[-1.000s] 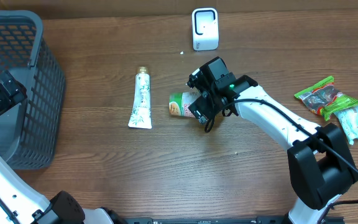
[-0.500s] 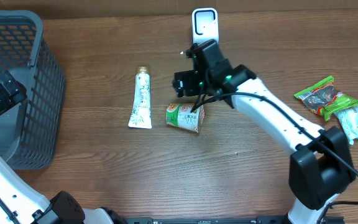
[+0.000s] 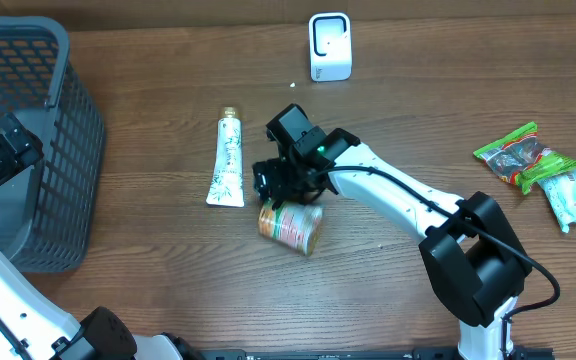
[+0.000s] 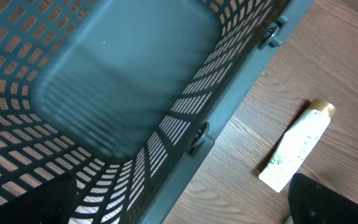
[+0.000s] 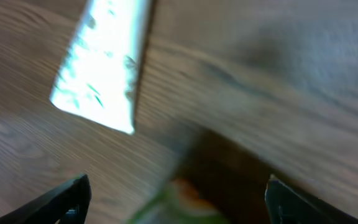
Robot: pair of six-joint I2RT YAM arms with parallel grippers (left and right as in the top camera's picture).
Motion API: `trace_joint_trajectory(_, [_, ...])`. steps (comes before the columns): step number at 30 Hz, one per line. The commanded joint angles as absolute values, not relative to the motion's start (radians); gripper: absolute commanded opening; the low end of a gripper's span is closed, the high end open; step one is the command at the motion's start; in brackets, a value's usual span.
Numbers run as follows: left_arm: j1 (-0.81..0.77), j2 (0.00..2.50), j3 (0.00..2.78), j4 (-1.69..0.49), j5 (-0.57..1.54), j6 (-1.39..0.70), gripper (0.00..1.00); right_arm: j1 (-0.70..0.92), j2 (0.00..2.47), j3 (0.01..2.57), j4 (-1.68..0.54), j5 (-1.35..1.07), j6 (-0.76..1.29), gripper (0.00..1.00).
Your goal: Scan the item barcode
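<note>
Swung left toward the tube (image 3: 227, 160), the right gripper (image 3: 280, 195) hovers with jaws spread over the shifted can (image 3: 290, 228), while the left gripper (image 3: 13, 148) hangs open above the basket (image 3: 68, 130).

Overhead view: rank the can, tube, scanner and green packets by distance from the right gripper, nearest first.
1. The can, at the right gripper.
2. The tube, image-left of it.
3. The scanner, top middle.
4. The green packets, far right.

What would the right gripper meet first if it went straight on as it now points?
Most likely the can, lying just ahead of the open right gripper; the wrist view is blurred, so depth is unclear.
</note>
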State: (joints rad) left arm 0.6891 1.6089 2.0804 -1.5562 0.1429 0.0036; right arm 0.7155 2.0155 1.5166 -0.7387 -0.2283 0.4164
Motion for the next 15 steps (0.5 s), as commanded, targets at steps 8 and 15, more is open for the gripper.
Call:
trace_joint_trajectory(8, [0.691, 1.608, 2.082, -1.555, 0.147, 0.020, 1.00, 0.670, 1.997, 1.642, -0.931, -0.276, -0.029, 1.00])
trace_joint_trajectory(15, [0.691, 1.608, 2.082, -1.555, 0.147, 0.020, 1.00, 0.670, 2.006, 1.653, -1.023, -0.274, -0.263, 1.00])
